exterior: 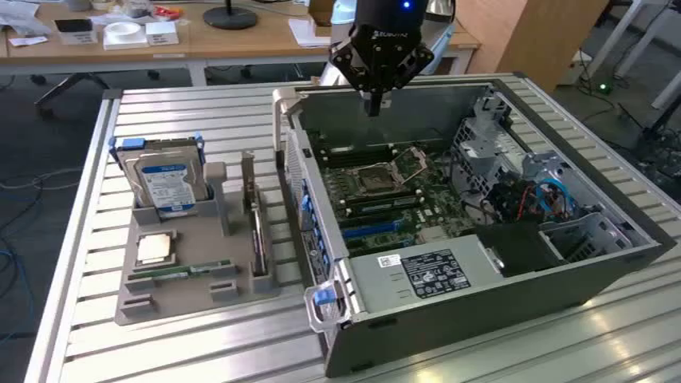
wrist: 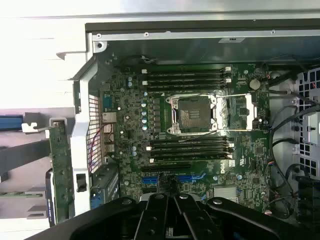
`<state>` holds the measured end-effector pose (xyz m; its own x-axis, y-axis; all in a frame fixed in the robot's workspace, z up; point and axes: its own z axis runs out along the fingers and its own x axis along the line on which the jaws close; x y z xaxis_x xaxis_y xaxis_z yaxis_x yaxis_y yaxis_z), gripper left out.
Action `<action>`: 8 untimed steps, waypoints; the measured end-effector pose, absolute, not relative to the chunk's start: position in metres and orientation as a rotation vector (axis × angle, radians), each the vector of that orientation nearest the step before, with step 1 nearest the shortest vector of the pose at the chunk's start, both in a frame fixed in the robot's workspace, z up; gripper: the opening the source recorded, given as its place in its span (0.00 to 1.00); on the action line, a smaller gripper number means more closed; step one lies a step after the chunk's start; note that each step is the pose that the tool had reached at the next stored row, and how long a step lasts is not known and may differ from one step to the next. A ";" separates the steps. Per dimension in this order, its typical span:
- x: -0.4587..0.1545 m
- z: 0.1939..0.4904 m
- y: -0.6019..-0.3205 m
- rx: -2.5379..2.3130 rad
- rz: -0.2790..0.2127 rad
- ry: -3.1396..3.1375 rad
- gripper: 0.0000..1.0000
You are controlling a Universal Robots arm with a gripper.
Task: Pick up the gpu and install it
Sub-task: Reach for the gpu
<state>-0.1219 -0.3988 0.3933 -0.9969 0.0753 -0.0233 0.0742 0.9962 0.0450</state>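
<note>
Sees the gripper (exterior: 372,105) pinched shut, empty, poised above the open computer case (exterior: 479,319); sees the gpu (exterior: 253,219) standing on edge in the grey holder (exterior: 181,279) on the table (exterior: 191,112), well apart, lower edge hidden in its slot.

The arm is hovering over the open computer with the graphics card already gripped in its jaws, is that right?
Not quite. The jaws do hover over the open computer case, but they are shut on nothing; the exterior view shows the gpu standing in the gray holder beside it.
</note>
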 end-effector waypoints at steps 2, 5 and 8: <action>-0.122 0.393 -0.399 0.117 0.069 3.114 0.11; -0.122 0.393 -0.399 0.117 0.069 3.114 0.11; -0.122 0.393 -0.399 0.117 0.069 3.114 0.11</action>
<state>-0.1219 -0.3989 0.3933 -0.9969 0.0753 -0.0233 0.0742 0.9962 0.0451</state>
